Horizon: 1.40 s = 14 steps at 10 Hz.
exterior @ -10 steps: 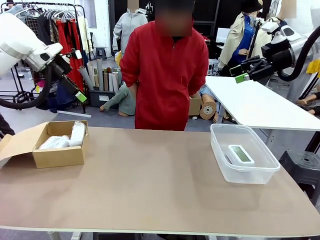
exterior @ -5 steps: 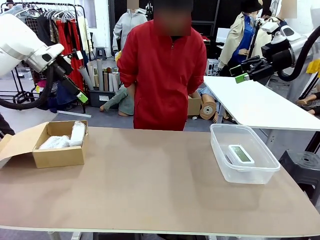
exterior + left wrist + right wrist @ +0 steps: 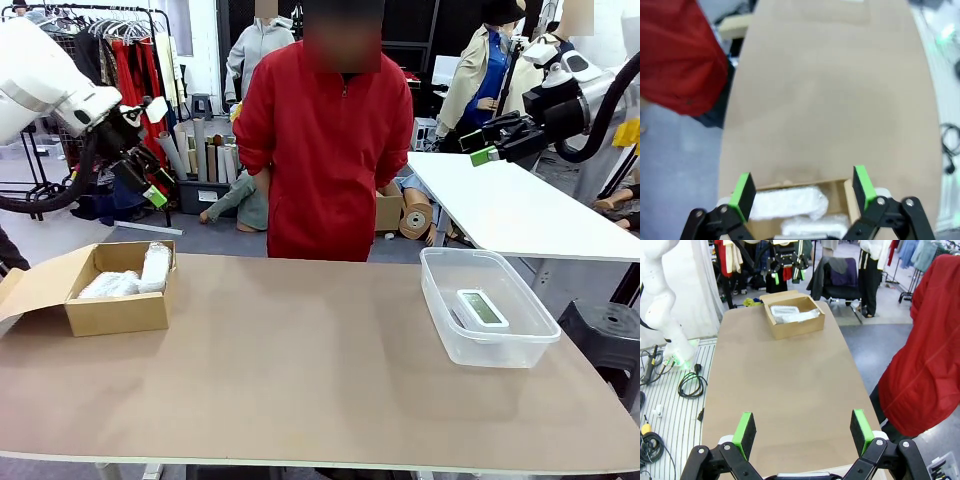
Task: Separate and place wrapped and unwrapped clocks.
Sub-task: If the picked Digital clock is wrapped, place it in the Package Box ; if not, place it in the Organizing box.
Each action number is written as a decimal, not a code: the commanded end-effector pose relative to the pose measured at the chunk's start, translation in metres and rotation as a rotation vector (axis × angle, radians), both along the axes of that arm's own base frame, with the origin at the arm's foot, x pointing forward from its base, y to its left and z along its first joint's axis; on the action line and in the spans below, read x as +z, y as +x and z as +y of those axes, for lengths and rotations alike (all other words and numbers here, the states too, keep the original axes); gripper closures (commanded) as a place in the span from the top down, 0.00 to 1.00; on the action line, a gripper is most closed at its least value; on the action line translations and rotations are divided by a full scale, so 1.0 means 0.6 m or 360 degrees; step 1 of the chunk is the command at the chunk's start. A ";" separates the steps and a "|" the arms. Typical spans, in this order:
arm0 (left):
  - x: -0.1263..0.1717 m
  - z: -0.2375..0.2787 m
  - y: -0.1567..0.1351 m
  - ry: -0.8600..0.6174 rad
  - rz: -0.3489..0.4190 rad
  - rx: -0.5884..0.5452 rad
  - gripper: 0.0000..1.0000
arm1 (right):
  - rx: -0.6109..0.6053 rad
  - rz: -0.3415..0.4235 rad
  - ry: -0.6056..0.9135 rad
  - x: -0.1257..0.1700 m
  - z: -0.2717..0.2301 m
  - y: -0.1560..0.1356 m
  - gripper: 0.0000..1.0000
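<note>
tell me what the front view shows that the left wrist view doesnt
Front view: the clear plastic bin holding the unwrapped white clock, and the right gripper raised at the right with jaws open.

Left wrist view: the left gripper up close, jaws open and empty, hovering above the box.

Both: the cardboard box with the wrapped clocks inside, the brown table, and the person in red.

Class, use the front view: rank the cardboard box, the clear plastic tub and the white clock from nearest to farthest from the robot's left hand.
Measured from the left hand, raised at the table's left:
1. Cardboard box, just below it on the left edge, holding the wrapped clocks.
2. Clear plastic tub, far right.
3. White clock, inside that tub; too close to the tub to separate.
</note>
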<state>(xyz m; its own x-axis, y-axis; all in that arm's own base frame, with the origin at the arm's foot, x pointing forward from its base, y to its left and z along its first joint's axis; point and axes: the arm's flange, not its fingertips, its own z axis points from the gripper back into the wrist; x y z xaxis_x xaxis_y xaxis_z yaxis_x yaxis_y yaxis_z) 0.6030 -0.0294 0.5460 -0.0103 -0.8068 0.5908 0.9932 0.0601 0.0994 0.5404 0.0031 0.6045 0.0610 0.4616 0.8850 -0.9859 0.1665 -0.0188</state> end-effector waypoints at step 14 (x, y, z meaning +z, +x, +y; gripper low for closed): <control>0.074 0.022 0.006 -0.0355 0.0051 0.0006 1.00 | 0.0021 -0.0022 0.0002 0.003 0.000 -0.002 1.00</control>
<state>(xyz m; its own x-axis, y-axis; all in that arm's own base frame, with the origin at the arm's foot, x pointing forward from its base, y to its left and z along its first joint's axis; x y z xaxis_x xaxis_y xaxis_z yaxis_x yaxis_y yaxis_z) 0.6050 -0.0207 0.5879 0.0204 -0.6780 0.7348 0.9957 0.0804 0.0466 0.5404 0.0031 0.6045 0.0610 0.4616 0.8850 -0.9859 0.1664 -0.0188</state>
